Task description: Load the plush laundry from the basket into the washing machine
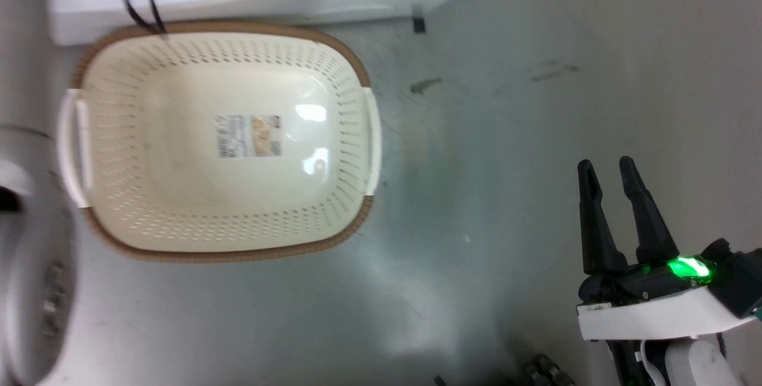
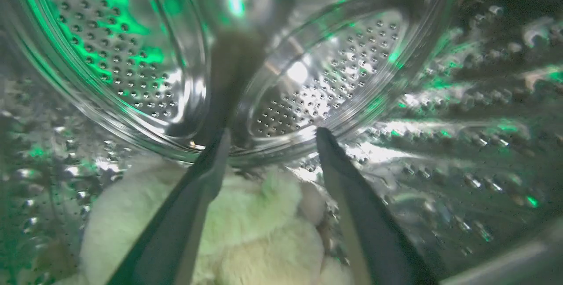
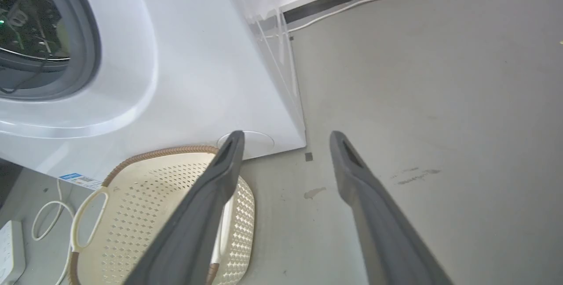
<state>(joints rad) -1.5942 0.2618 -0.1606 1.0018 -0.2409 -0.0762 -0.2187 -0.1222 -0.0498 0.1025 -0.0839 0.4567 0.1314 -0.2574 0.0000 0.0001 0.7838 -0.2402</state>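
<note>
Fluffy cream-beige plush laundry resting in washing machine's perforated steel drum, seemingly released: left jaws spread empty, right jaws open.

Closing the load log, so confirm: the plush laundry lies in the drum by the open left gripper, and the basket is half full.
Not quite: the head view shows the basket empty. The plush laundry does lie in the drum by the open left gripper.
</note>
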